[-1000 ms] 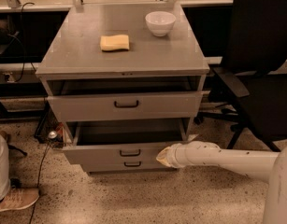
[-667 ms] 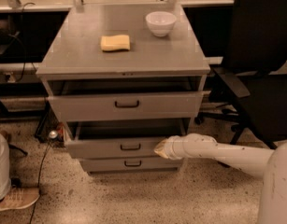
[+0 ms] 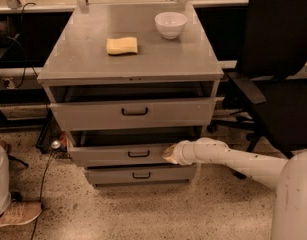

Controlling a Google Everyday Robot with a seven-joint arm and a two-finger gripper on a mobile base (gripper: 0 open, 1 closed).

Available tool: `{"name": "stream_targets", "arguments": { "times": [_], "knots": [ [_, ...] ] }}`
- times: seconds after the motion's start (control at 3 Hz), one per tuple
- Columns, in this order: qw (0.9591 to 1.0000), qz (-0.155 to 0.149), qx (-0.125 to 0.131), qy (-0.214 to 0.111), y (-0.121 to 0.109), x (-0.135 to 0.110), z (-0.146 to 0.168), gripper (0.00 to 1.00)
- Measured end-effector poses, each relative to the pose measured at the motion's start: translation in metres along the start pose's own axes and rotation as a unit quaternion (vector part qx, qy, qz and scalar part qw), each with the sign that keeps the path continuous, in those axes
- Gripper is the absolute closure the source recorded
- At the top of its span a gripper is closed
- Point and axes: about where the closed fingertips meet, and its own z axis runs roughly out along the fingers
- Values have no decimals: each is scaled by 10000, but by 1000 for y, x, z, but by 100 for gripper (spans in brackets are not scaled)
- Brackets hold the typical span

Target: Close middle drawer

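Note:
The grey cabinet has three drawers. The middle drawer has a low grey front with a small dark handle and stands clearly out, a dark gap above it. My gripper is at the end of the white arm coming from the lower right and presses against the right part of this drawer's front. The top drawer sticks out a little. The bottom drawer is nearly flush.
A yellow sponge and a white bowl sit on the cabinet top. A black office chair stands close on the right. A shoe and a cable lie on the floor at the left.
The middle drawer has slid inward but is still clearly open. My gripper and arm have followed it toward the cabinet.

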Motion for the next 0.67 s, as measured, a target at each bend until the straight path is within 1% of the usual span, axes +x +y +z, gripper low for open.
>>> {"name": "stream_targets", "arguments": {
  "times": [0.67],
  "knots": [
    [9993, -180, 52, -322, -33, -23, 21, 100]
  ]
}}
